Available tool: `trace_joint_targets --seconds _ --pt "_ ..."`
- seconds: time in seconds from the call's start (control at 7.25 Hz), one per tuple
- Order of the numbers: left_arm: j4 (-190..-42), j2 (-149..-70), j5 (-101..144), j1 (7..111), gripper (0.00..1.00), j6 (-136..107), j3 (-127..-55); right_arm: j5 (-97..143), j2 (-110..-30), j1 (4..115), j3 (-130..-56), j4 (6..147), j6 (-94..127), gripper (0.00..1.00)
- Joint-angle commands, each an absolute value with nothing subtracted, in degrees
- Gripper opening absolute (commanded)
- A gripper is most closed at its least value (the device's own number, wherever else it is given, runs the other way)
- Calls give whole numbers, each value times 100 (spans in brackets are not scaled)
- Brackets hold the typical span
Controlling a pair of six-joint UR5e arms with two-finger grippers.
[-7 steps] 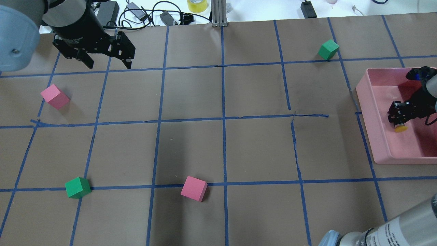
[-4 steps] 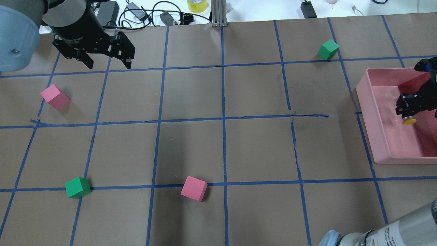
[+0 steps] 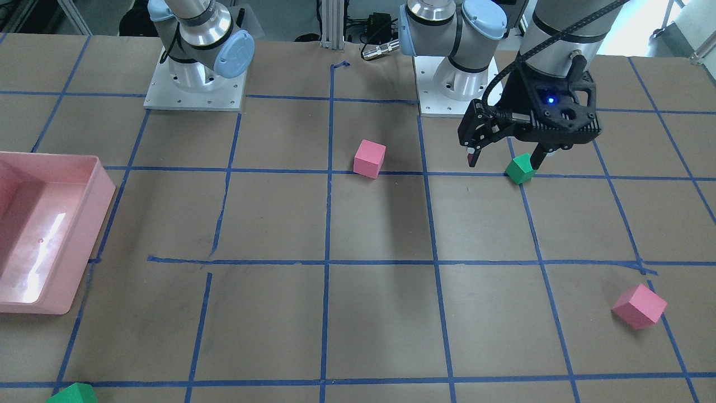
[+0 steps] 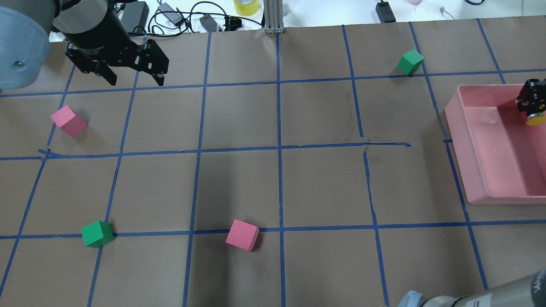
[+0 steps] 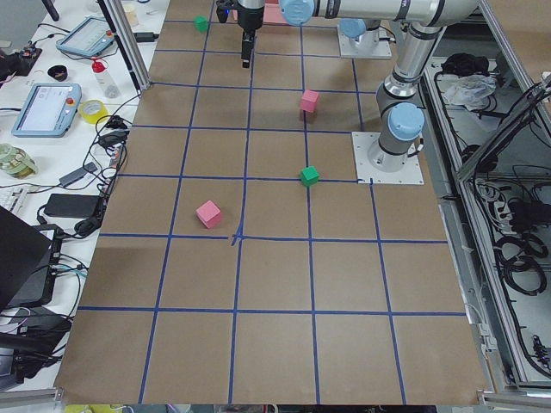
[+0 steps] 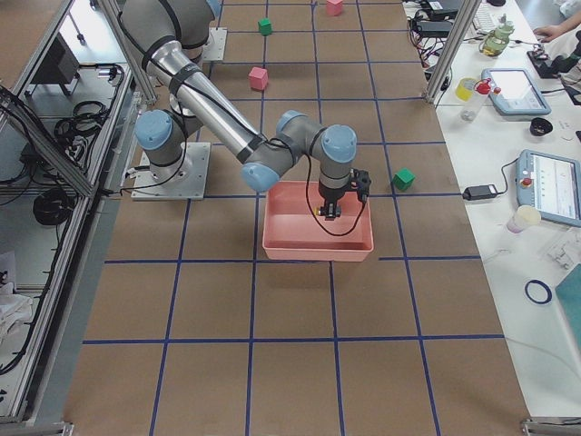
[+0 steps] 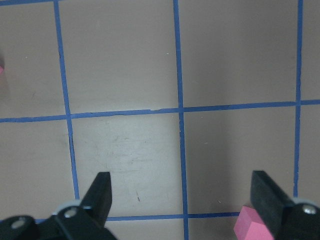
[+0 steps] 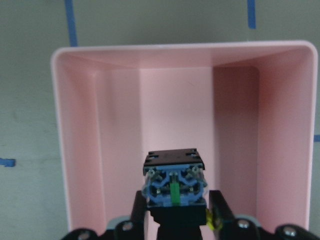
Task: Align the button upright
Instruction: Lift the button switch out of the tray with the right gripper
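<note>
Two views split the button [image 8: 174, 186]: from the right wrist we see its blue terminal block with a green centre, pinched in the right claw [image 8: 177, 212] above the glossy pink tray [image 8: 80, 130]; overhead, at the frame's right edge, its yellow cap. The left claw [image 7: 181, 185] hangs spread wide over the brown desk [image 4: 239, 119].

So the right gripper [image 4: 530, 102] has hauled the button [image 4: 533, 116] from around the middle of the pink tray [image 4: 453, 115] toward the tray's far end and the right edge of the overhead view; it covered most of that in the last half second or so. A second ago a good chunk of the gripper body and wrist showed in that view; now only the tip peeks in. The right arm's forearm [image 4: 490, 296] has also slid lower in the bottom right corner.
</note>
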State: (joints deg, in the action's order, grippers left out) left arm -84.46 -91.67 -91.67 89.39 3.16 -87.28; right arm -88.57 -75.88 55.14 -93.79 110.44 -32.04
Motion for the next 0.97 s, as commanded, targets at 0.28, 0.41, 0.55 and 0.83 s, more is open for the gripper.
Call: trace_joint_targets --seconds 0.28,0.41,0.55,0.83 --pt "-8446 -9167 -9167 8938 100 308 -8736 -8772 -7787 7842 -8956 10520 -1359 0" --pt "-8446 -9167 -9158 8938 100 316 -8736 -8754 -7665 8562 -8965 10581 -701 0" --pt "-8446 -9167 -9167 8938 100 316 -8736 -8475 -7429 9187 -8982 10895 -24 0" --pt "-8446 -9167 -9167 8938 100 308 -8736 -8175 -7033 10016 -9035 11396 1373 0"
